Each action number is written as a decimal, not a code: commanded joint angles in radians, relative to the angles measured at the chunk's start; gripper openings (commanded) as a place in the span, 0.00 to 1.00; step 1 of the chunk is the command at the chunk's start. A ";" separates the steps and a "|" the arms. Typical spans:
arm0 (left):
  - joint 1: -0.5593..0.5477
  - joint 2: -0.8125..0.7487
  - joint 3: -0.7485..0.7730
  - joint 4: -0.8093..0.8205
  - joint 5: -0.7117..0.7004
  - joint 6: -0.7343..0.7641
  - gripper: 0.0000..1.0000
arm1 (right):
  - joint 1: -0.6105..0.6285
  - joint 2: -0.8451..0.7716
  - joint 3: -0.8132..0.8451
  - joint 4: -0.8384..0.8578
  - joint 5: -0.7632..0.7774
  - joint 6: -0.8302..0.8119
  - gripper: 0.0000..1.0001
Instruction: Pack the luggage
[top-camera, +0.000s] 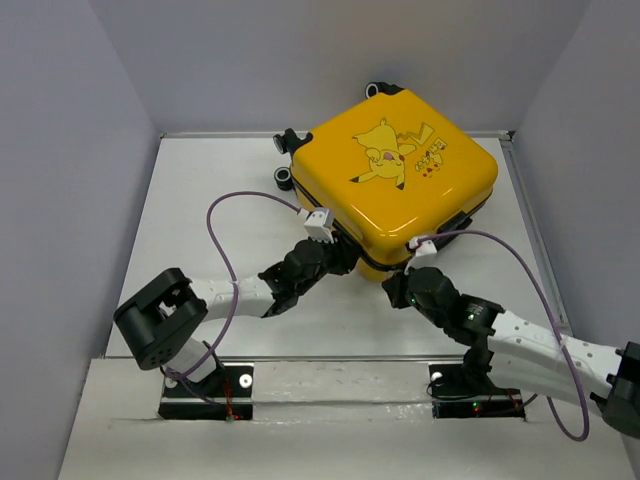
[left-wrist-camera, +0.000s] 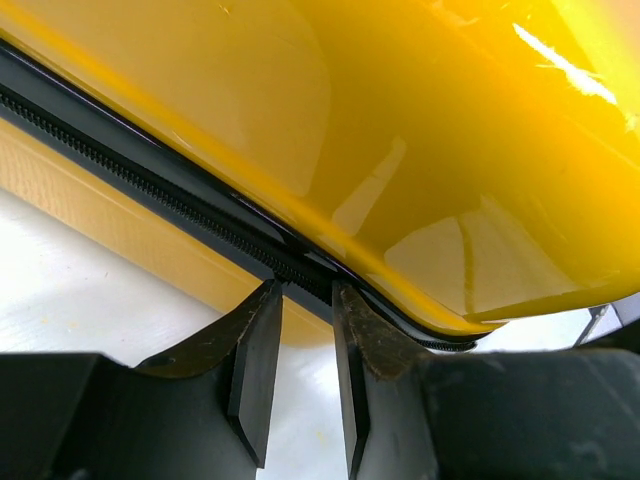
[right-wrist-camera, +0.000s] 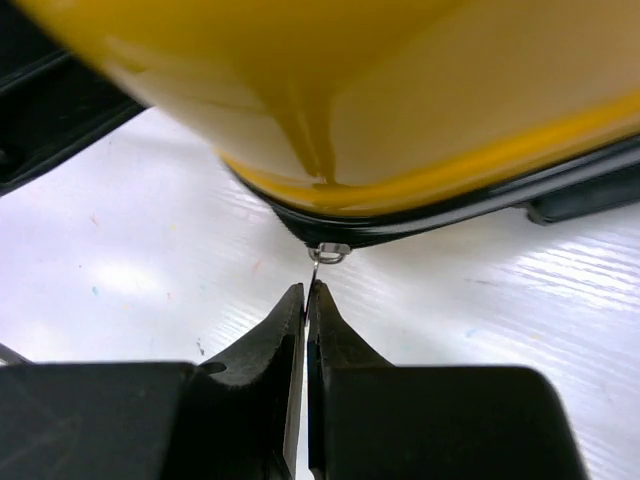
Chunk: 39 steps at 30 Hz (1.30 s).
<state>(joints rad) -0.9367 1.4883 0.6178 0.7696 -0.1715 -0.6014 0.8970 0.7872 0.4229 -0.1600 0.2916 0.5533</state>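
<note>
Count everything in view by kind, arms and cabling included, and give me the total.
yellow suitcase: 1
robot arms: 2, the left arm and the right arm
purple cables: 2
zipper pull: 1
Total: 6
</note>
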 joint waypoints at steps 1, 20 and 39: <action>-0.013 0.032 0.079 0.111 -0.022 0.011 0.38 | 0.241 0.118 0.086 0.046 -0.072 0.114 0.07; 0.303 -0.284 0.109 -0.206 -0.062 -0.080 0.83 | 0.310 0.311 0.140 0.372 0.317 0.088 0.07; 0.714 0.441 1.034 -0.635 0.366 -0.150 0.99 | 0.310 0.348 0.159 0.370 0.270 0.054 0.07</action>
<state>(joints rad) -0.2256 1.9156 1.5650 0.2028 0.1192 -0.7425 1.1732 1.1416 0.5415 0.1024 0.6304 0.6018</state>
